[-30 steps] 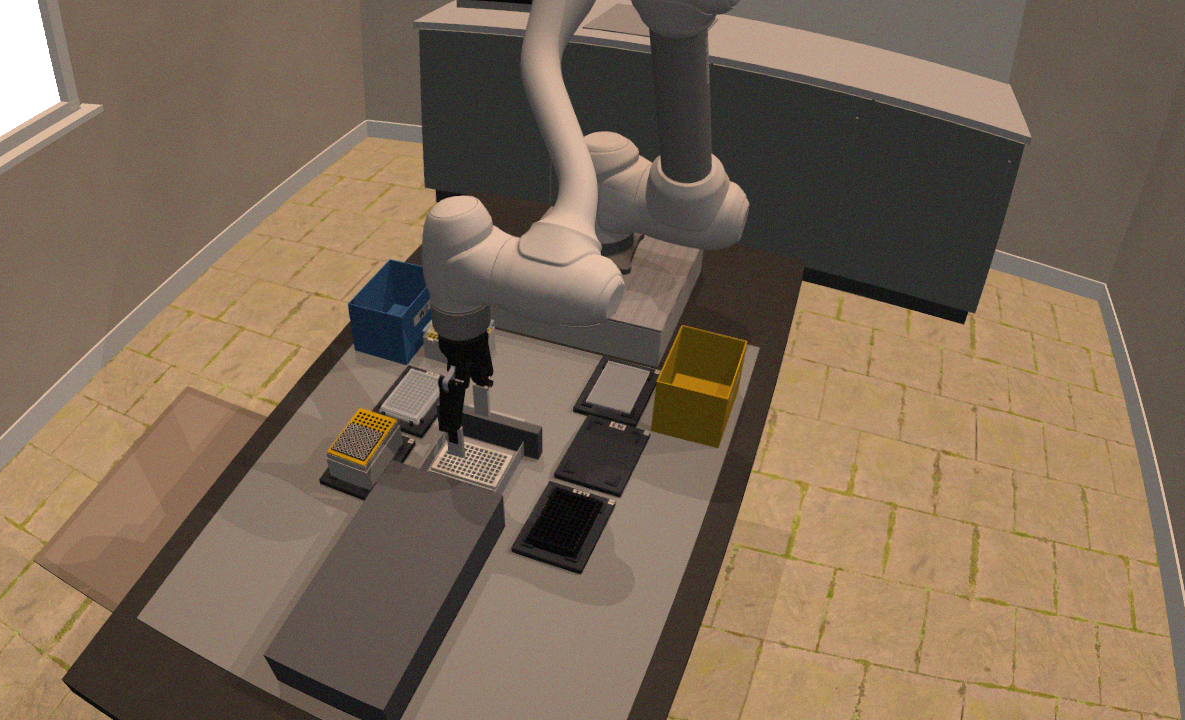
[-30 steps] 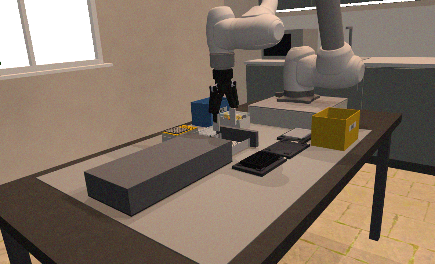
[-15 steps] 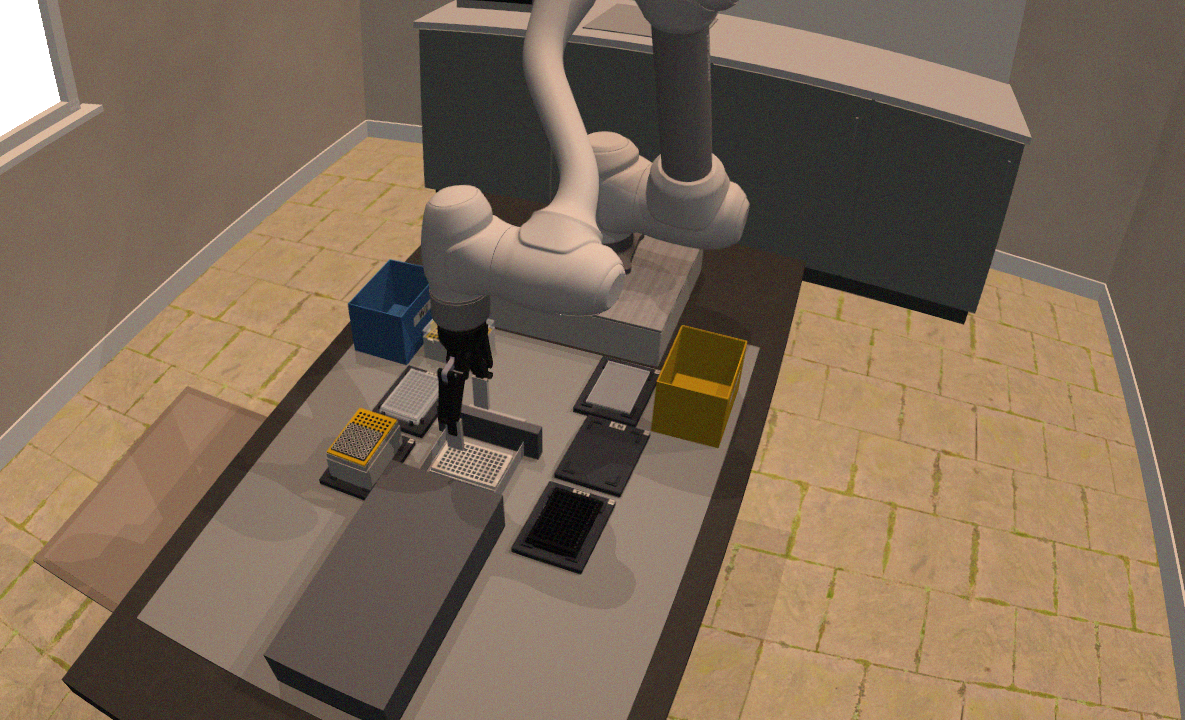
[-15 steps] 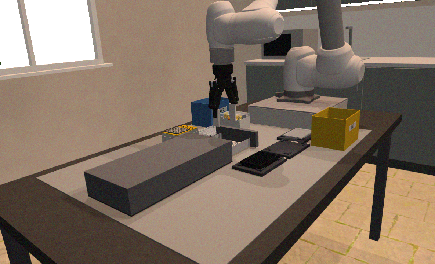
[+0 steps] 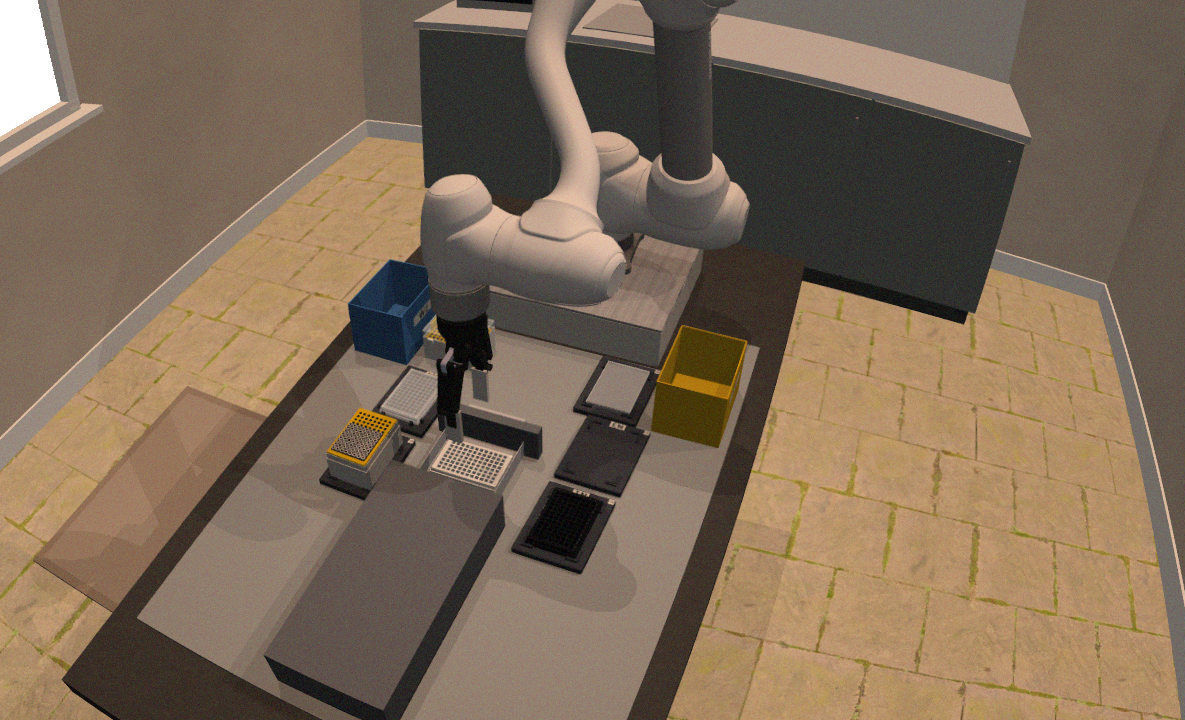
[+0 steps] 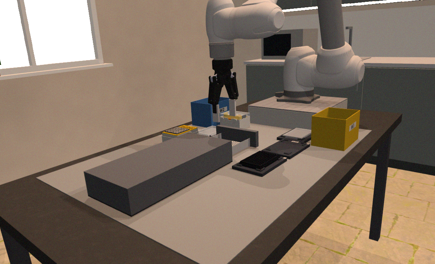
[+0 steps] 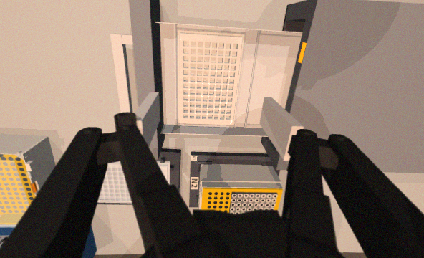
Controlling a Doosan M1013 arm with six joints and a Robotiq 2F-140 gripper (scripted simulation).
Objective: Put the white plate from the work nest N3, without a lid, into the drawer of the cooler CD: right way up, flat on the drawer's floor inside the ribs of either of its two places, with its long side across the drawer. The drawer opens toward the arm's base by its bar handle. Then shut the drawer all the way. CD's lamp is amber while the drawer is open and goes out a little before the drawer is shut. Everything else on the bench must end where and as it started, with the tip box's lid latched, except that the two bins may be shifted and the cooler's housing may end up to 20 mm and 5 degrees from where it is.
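The white plate (image 5: 471, 463) (image 7: 230, 77) lies flat, wells up, in the open drawer of the grey cooler CD (image 5: 390, 582). In the wrist view the plate (image 7: 209, 78) fills the place nearer the drawer's front, with its long side across the drawer. The other place (image 7: 273, 79) is empty. The amber lamp (image 7: 301, 52) is lit. The dark drawer front (image 5: 502, 428) with its bar handle (image 7: 120, 72) faces the arm's base. My gripper (image 5: 464, 407) hangs open and empty well above the drawer; it also shows from the side (image 6: 224, 111). The dark nest N3 (image 5: 603, 454) holds nothing.
A yellow-topped tip box (image 5: 363, 443) and another white plate (image 5: 412, 394) sit left of the drawer. Tip box N2 (image 7: 241, 195) is to one side of the gripper. A blue bin (image 5: 392, 308), a yellow bin (image 5: 699, 385), a lidded plate (image 5: 618, 386) and a black plate (image 5: 565, 523) stand around.
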